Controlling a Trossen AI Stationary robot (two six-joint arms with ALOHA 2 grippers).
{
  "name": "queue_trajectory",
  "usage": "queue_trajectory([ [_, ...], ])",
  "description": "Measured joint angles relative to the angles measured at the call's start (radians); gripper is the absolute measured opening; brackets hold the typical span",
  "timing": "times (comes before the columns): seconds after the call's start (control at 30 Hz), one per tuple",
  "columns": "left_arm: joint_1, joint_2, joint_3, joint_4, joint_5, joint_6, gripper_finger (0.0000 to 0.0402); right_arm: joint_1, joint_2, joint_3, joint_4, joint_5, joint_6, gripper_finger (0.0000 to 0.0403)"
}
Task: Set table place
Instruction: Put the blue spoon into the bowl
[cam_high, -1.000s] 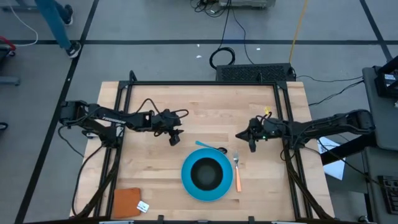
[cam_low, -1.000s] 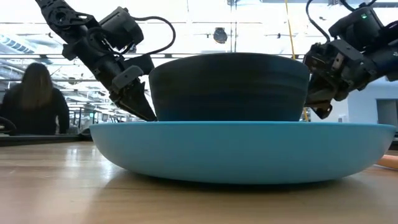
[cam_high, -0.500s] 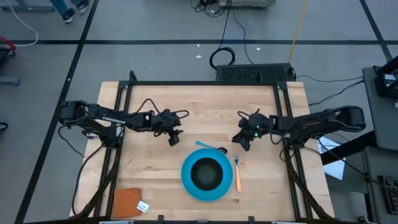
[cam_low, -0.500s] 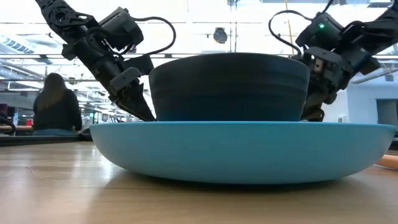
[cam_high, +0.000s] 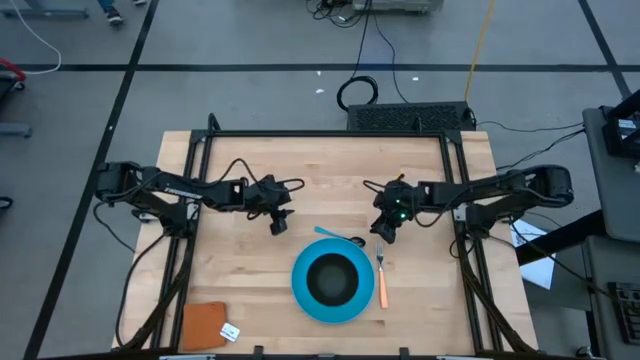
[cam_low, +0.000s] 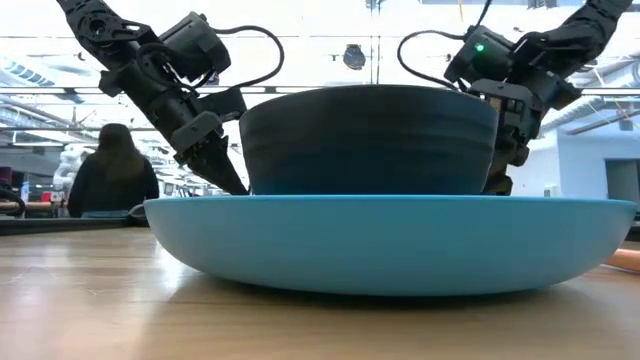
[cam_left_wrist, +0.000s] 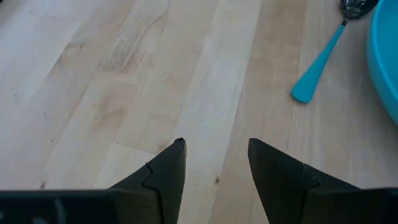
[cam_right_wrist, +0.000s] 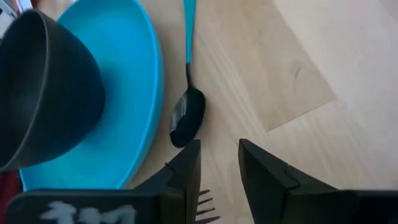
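Observation:
The bright-blue plate (cam_high: 330, 284) lies on the table near the front, with the black bowl (cam_high: 331, 278) standing in it. The teal-handled spoon (cam_high: 338, 238) lies on the table just beyond the plate; its dark bowl end (cam_right_wrist: 186, 118) points toward the fork. The orange-handled fork (cam_high: 382, 280) lies right of the plate. My right gripper (cam_high: 382, 234) hovers above the table by the spoon's bowl end and the fork's tines (cam_right_wrist: 202, 208), open and empty. My left gripper (cam_high: 279, 226) hovers open and empty left of the spoon's handle (cam_left_wrist: 320, 65).
A brown-orange square with a white tag (cam_high: 208, 325) lies at the table's front left corner. The black frame rail (cam_high: 320, 134) runs along the far edge. In the low view a person (cam_low: 110, 175) sits in the room beyond the table. Bare wood lies across the far half.
My right gripper has turned and come down a little by the spoon's bowl end and the fork's tines. The person in the room behind has moved rightward in the low view.

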Motion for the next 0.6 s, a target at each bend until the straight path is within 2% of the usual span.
queue_trajectory([
  [0.23, 0.000, 0.000, 0.000, -0.004, -0.001, 0.020, 0.0179, 0.000, 0.058, 0.051, -0.010, -0.064, -0.011, 0.0100],
  [0.6, 0.000, 0.000, 0.000, -0.020, -0.003, 0.052, 0.0179, 0.004, 0.101, 0.085, -0.075, -0.067, 0.004, 0.0100],
])
